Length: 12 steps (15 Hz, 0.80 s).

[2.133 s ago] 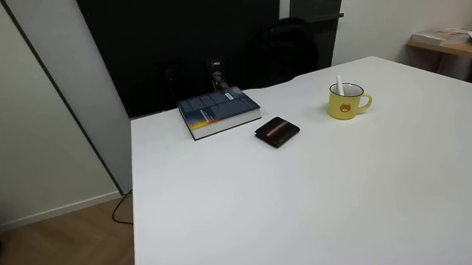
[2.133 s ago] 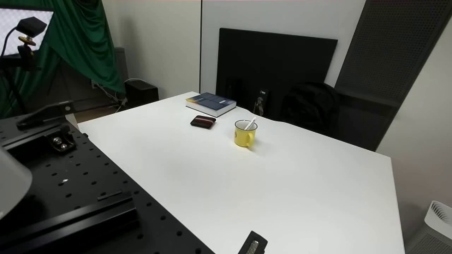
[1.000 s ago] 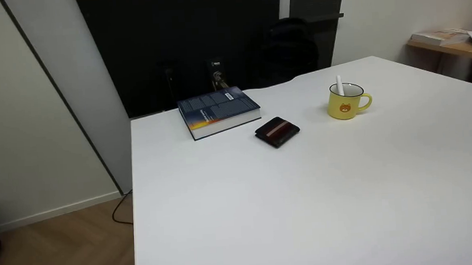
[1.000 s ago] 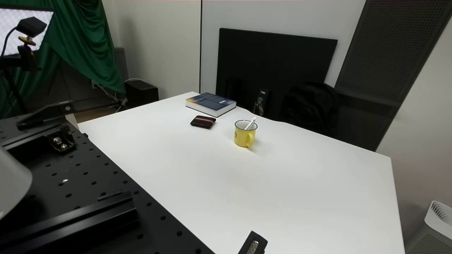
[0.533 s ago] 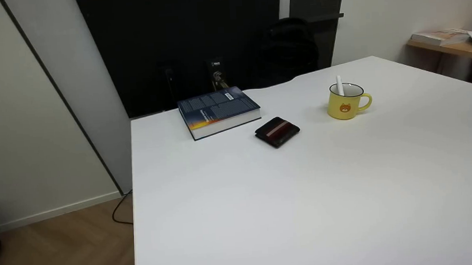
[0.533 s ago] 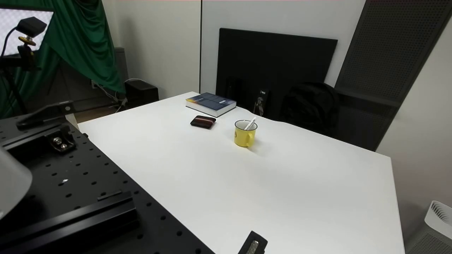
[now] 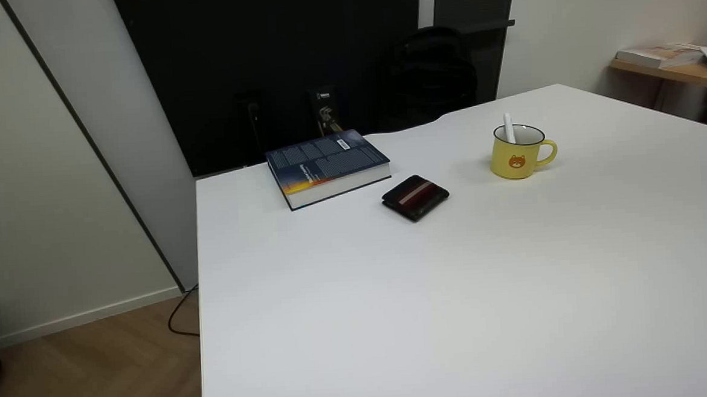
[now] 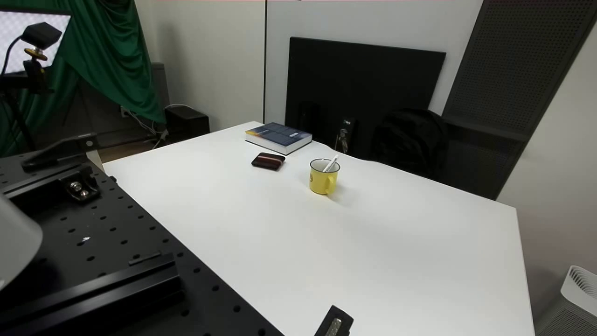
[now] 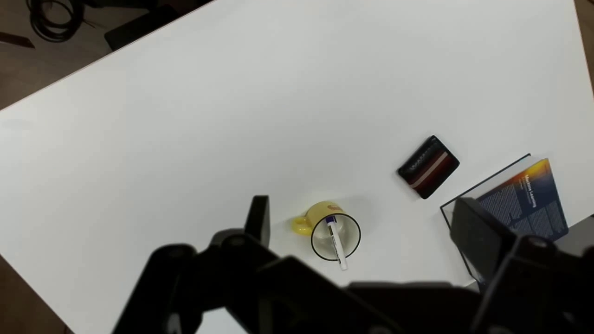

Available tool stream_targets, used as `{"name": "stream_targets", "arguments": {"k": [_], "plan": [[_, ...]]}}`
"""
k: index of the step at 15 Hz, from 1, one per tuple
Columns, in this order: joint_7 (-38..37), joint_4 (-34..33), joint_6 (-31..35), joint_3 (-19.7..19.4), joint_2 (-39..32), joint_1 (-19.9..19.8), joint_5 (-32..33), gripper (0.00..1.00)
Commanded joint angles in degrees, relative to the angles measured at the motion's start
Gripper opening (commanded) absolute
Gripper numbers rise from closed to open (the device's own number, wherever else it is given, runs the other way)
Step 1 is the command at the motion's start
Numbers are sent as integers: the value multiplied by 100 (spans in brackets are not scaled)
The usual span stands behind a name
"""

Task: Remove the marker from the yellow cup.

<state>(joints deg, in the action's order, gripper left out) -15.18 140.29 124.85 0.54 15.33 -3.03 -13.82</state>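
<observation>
The yellow cup (image 9: pixel 322 211) stands upright on the white table, with a side handle, a dark rim and a pale inside. It shows in both exterior views (image 7: pixel 507 161) (image 8: pixel 319 182). The marker (image 9: pixel 337 245) is white with a dark blue-purple end and leans inside the cup. Its blue end is down in the cup, and its white end sticks out over the rim, also in both exterior views (image 7: pixel 509 128) (image 8: pixel 331 163). My gripper (image 9: pixel 363 213) is open and empty, well above the table. In the wrist view the cup appears between the fingers, nearer the left one. Neither exterior view shows the gripper.
A dark wallet with a red and pale stripe (image 7: pixel 415 198) lies near the cup, also in the wrist view (image 9: pixel 429 167). A thick blue book (image 7: pixel 329 163) lies beyond the wallet, partly behind the right finger in the wrist view (image 9: pixel 524 199). A black perforated board (image 8: pixel 112 266) borders the table.
</observation>
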Motion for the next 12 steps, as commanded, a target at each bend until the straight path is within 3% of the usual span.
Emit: {"name": "stream_targets", "arguments": {"k": [1, 12], "plan": [[-122, -292, 3, -89, -297, -79, 207, 100], [-138, -1103, 342, -432, -1412, -262, 585, 100]]}}
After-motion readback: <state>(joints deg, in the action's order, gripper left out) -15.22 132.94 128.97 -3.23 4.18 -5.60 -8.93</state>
